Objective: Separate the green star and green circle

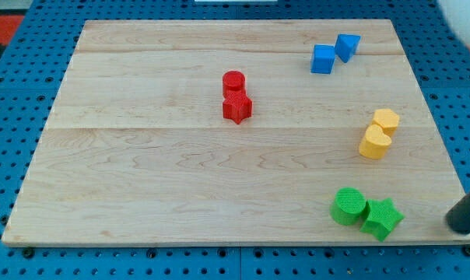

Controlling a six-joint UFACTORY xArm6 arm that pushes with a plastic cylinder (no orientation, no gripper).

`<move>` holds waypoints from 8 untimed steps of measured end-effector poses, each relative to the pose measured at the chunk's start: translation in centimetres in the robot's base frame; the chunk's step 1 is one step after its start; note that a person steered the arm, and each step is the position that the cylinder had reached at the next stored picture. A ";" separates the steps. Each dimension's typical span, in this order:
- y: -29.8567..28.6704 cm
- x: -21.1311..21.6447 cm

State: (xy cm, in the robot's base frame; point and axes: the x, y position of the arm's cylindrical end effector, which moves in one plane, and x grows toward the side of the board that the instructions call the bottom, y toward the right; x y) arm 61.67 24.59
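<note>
Near board's bottom-right edge [422, 237], green star [382, 218], green circle [348, 205] touching

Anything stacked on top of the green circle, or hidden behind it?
Nothing sits on the green circle; its flat top shows fully. The green star touches its right side. Only bare wooden board shows behind. My tip is right of the star, apart.

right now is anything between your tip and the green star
Nothing visible. My tip sits just inside the board's right edge, to the view's right of the green star, with bare board between. The green circle touches the star's far side.
</note>
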 end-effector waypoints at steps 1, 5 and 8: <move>-3.5 0.1; -18.4 -4.5; -17.3 -5.6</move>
